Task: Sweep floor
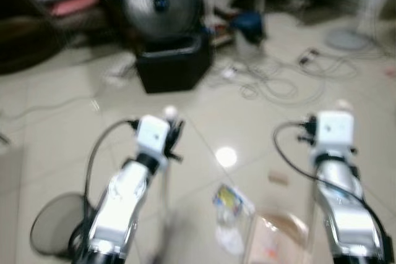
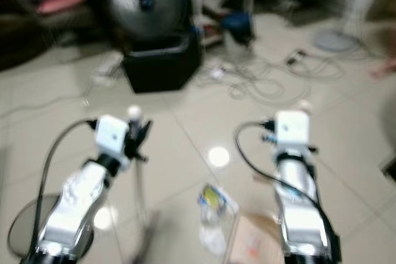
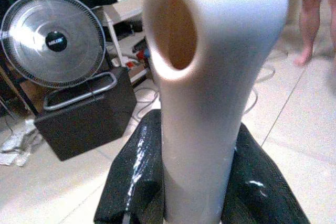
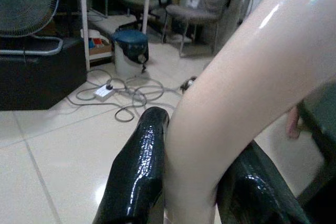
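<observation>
The left gripper (image 3: 194, 182) is clamped on a white broom handle (image 3: 210, 77), whose long axis runs upright, holed tip above the fingers (image 3: 131, 177). The right gripper (image 4: 189, 182) grips a cream dustpan handle (image 4: 247, 77) slanting up beyond it; litter (image 1: 229, 214) lies on the floor (image 1: 247, 122) between the arms.

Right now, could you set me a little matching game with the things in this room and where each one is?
Things:
1. fan
2. litter
3. white handle
4. cables

Places:
A. clamped in the left hand
B. on top of the black box
C. on the tiles between the two arms
D. strewn over the floor right of the black box

Pairs: 1-B, 2-C, 3-A, 4-D
</observation>
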`<state>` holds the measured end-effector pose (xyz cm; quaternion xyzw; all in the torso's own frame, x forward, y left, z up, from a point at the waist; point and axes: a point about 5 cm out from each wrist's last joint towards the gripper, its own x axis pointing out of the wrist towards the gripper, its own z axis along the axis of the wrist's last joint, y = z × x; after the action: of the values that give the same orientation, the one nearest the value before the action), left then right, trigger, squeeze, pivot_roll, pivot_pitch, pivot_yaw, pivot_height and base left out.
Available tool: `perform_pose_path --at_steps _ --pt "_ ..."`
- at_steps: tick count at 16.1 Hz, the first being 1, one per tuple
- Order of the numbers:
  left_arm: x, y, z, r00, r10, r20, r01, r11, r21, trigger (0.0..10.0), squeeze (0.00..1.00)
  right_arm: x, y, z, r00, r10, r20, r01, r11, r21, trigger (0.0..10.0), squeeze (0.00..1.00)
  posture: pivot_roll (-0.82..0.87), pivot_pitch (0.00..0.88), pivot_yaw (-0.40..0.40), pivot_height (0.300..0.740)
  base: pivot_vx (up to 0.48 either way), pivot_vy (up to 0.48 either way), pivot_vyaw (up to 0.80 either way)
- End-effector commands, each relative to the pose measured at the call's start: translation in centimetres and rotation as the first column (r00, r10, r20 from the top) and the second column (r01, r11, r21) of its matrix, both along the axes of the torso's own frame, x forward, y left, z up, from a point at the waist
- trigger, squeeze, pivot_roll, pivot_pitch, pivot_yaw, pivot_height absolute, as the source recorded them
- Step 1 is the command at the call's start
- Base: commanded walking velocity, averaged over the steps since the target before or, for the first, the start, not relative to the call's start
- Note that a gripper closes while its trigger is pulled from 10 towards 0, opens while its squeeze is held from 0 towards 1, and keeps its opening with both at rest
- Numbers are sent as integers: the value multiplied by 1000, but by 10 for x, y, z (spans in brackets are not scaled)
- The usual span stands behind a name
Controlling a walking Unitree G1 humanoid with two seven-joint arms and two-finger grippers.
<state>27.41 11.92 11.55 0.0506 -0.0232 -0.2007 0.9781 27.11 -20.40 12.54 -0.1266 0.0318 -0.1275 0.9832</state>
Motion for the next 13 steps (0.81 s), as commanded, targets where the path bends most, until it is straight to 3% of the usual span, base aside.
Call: perform_pose_path --at_steps 1,5,6,10,13 --pt "0 8 3 1000 16 22 -17 1000 22 10000 0 1 7 4 1000 22 16 -22 1000 -3 10000 0 -76 39 83 740 0 0 0" --pt "-1 8 1 1000 0 14 0 1000 29 10000 0 -3 6 -3 1000 16 8 -15 1000 -8 10000 0 -73 46 88 740 0 0 0" --pt "0 8 0 1000 5 11 -5 999 31 10000 0 -2 5 -4 1000 7 21 -6 999 -50 10000 0 -68 56 95 740 0 0 0" --pt "8 11 -3 995 101 26 -101 995 3 10000 0 12 -3 -3 995 17 98 -6 994 -107 10000 0 -48 90 97 740 0 0 0" --pt "14 17 1 977 198 78 -194 979 -64 10000 0 30 0 -1 979 100 177 -83 991 -103 10000 0 -23 133 98 740 0 0 0"
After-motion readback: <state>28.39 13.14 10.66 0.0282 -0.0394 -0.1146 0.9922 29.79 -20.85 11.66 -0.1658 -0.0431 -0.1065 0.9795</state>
